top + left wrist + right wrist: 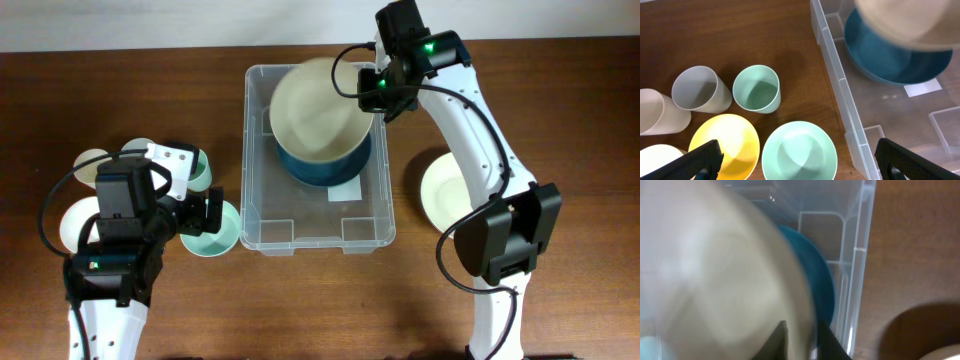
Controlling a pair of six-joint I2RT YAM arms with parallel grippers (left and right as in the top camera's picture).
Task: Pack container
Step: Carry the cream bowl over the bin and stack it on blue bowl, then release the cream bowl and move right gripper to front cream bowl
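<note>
The container [290, 208] sits just under the right gripper [378, 85], which pinches a cream bowl [315, 105] over the blue bowl [322, 170]. Next, I think, lower it and let go. The left gripper [200, 212] hangs open.

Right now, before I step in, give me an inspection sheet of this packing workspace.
Surface: dark wooden table.
Job's things: clear container holds a blue bowl; cream bowl held over it.
Clutter: mint bowl, yellow bowl, mint cup, grey cup, beige cup left of the container; pale bowl on its right.
Grippers: left gripper open above the mint bowl; right gripper shut on the cream bowl.
Cables: black cable loops on both arms.
Surroundings: pale wall behind the table.
</note>
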